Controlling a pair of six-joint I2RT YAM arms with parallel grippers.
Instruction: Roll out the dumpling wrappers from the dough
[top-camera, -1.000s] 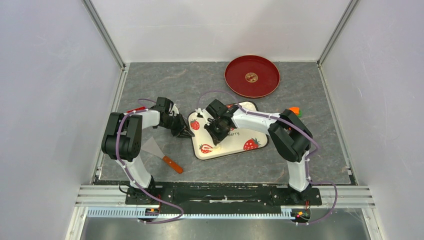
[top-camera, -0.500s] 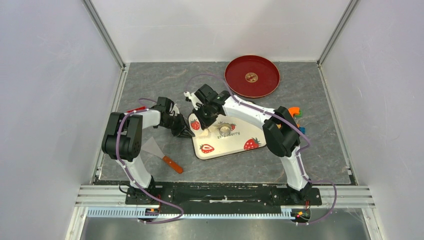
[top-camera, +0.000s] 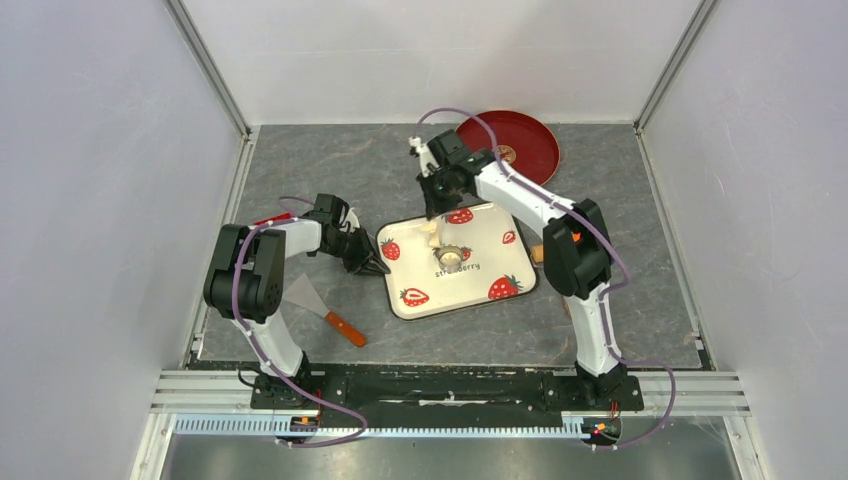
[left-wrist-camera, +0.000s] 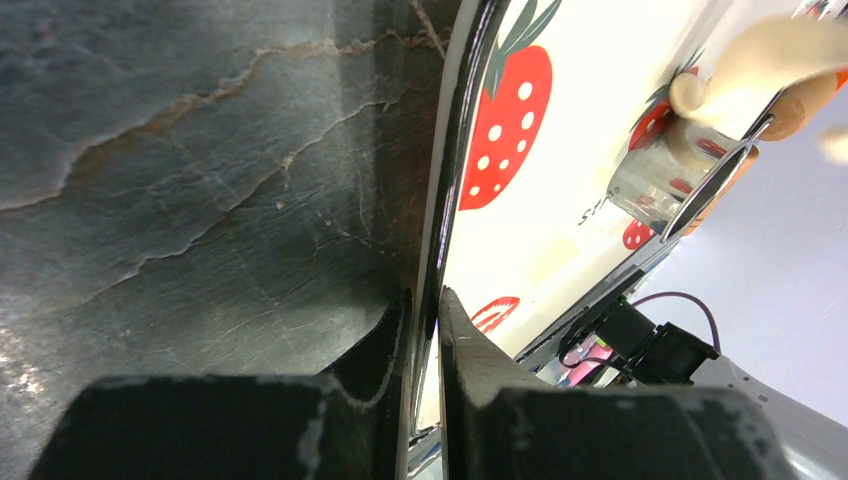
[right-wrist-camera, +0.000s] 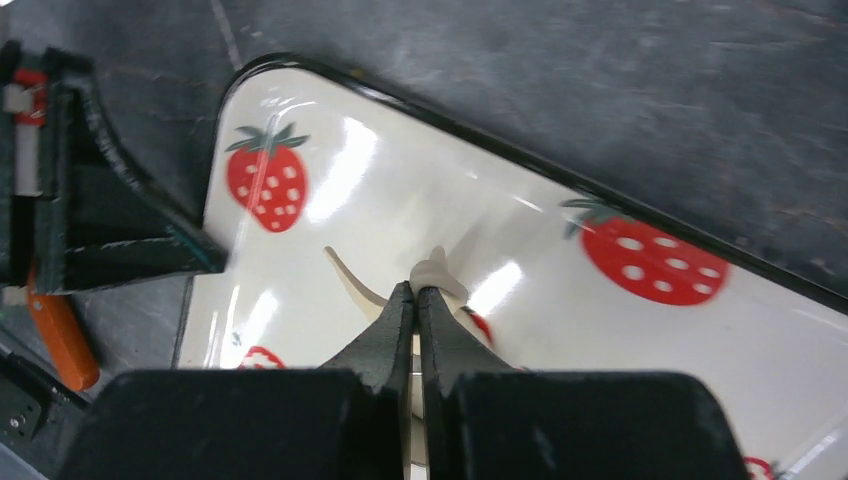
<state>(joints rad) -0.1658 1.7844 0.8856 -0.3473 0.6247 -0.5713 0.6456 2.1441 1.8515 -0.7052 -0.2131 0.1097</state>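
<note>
My right gripper (top-camera: 432, 207) hangs above the far edge of the strawberry-print board (top-camera: 490, 250), shut on a thin pale piece of dough (top-camera: 434, 233) that dangles from its tips. In the right wrist view the dough (right-wrist-camera: 436, 273) sticks out past the closed gripper (right-wrist-camera: 417, 291). Whether it is a round dumpling wrapper I cannot tell. The little metal ring cutter (top-camera: 452, 257) stands on the board's middle and also shows in the left wrist view (left-wrist-camera: 660, 170). My left gripper (top-camera: 374, 264) pinches the board's left rim (left-wrist-camera: 440, 230), one finger on each side.
A red plate (top-camera: 525, 145) with a gold emblem sits at the back right, partly behind my right arm. A scraper with an orange handle (top-camera: 322, 306) lies left of the board by the left arm. White walls close in the grey stone-look table.
My right gripper has closed on the dough beside the cutter and risen away toward the back, taking the dough with it. The cutter stays on the board. The left arm has not moved.
</note>
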